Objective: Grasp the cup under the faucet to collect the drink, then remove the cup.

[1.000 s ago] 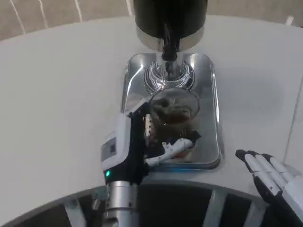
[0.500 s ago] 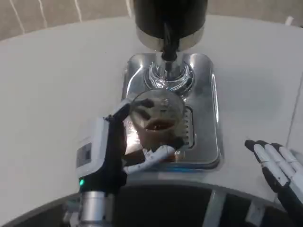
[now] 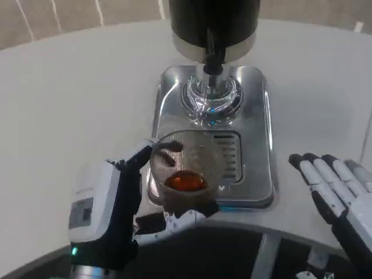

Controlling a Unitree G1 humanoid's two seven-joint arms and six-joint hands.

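A clear cup [image 3: 185,174] with brown drink in its bottom is gripped by my left hand [image 3: 119,212], fingers wrapped around its sides. The cup is held above the front left of the silver drip tray [image 3: 258,139], well forward of the faucet [image 3: 213,58] on the black dispenser [image 3: 214,20]. My right hand [image 3: 337,195] is at the lower right of the picture, over the table edge, fingers stretched out and apart, holding nothing.
The tray's slotted grate [image 3: 228,154] lies behind the cup. White table [image 3: 70,104] stretches wide to the left and right of the tray. The table's curved front edge runs just below the tray.
My left hand has drawn the cup away from under the faucet, toward me and to the left, to the tray's front. The right hand has shifted slightly.
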